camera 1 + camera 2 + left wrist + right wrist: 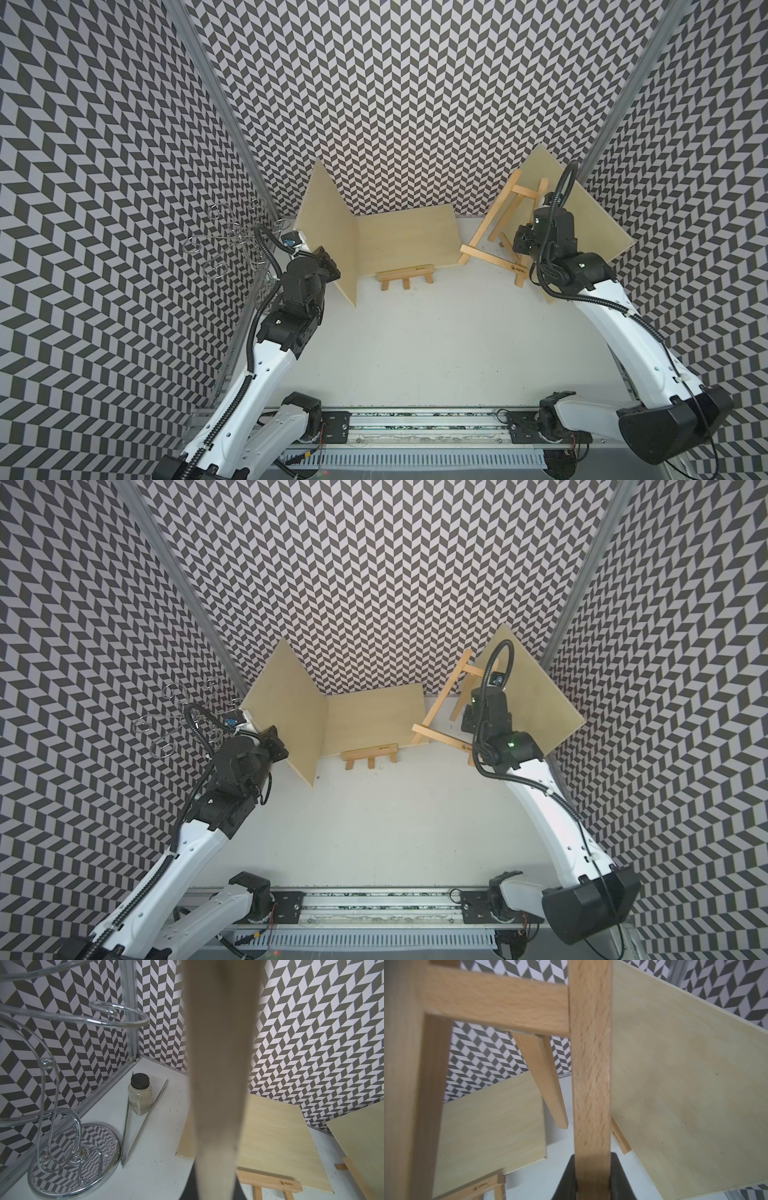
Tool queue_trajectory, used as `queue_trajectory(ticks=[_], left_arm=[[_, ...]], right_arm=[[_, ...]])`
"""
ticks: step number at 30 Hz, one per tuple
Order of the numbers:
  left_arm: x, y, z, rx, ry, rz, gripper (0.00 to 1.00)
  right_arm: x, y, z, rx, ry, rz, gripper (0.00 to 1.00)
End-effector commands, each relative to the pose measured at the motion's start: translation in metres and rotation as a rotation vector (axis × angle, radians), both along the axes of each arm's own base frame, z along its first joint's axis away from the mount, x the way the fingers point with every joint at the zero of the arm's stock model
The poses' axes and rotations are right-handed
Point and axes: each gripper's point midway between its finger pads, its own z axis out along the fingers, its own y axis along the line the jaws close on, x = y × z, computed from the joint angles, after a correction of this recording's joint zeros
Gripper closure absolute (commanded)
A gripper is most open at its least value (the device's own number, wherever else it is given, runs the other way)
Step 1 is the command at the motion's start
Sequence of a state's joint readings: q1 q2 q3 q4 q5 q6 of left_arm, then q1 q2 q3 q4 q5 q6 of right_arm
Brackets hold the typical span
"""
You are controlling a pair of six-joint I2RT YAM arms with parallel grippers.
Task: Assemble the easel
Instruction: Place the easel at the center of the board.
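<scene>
My right gripper [521, 243] [467, 721] [591, 1188] is shut on one leg of a wooden easel frame [491, 216] [442, 696] [589, 1076]. The frame hangs tilted above the back right of the table, its rear leg [542, 1080] dangling free. At the left, my left gripper [328, 266] [276, 746] [216, 1192] is shut on the edge of a pale wooden board [328, 216] [286, 696] [218, 1064], holding it upright. A second board [407, 237] [374, 717] leans on a small easel [405, 276] [370, 756] at the back middle.
A third board [594, 216] [536, 688] leans at the back right, behind my right arm. Left of the held board in the left corner are a chrome wire stand [232, 245] [72, 1157], a spice jar [139, 1095] and metal tongs [143, 1122]. Patterned walls close three sides.
</scene>
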State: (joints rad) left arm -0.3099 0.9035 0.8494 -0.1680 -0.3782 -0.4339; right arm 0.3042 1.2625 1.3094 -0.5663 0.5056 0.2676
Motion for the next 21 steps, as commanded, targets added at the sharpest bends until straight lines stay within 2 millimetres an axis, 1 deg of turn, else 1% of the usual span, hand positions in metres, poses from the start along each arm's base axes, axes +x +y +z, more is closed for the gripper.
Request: queue_trajectory(ticks=[1,6,15,17,21], left_arm=[[0.0,-0.029,0.03,-0.041,-0.074,-0.129,1.0],[0.0,-0.032,0.029,-0.031,-0.065,-0.138,1.0],[-0.002,-0.033,0.025,-0.021,-0.051,-0.139,1.0],[-0.003,-0.034,0.026,-0.02,-0.052,-0.143,1.0],[-0.004,-0.037,0.028,-0.015,-0.052,-0.153,1.0]], right_arm=[[0.006,-0.02,0.021,-0.042,-0.166,-0.128,1.0],[0.003,-0.028,-0.004,-0.048,-0.185,-0.19,1.0],[0.005,-0.024,-0.049,-0.032,-0.173,-0.226,1.0],[0.006,-0.025,-0.057,-0.037,-0.172,-0.245,1.0],[0.012,-0.022,-0.076,-0.048,-0.159,-0.267,1.0]])
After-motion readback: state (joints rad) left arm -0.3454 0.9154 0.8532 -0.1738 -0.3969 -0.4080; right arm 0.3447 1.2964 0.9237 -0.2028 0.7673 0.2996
